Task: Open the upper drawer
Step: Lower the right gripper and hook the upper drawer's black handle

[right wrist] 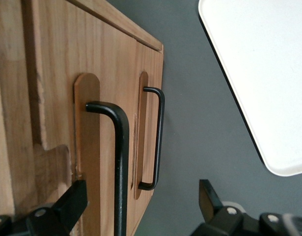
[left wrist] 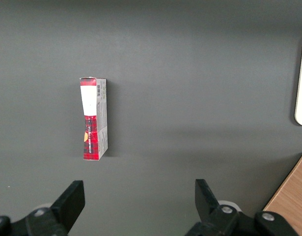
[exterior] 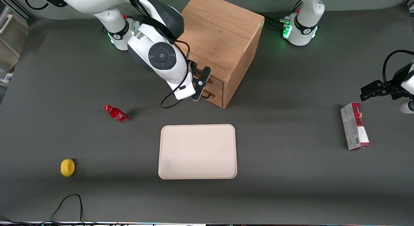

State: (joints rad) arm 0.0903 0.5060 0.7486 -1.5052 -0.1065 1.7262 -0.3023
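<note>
Gripper sits right in front of the cabinet, fingers spread, clamping nothing. Upper drawer looks shut, flush with the cabinet face; its black handle runs between the open fingers, apparently lined up for a pinch. Lower drawer's handle lies just beside, so closing on the wrong bar is the risk.

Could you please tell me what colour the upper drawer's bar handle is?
Black. The upper drawer's handle shows best in the right wrist view, with the open gripper just in front of it.
</note>
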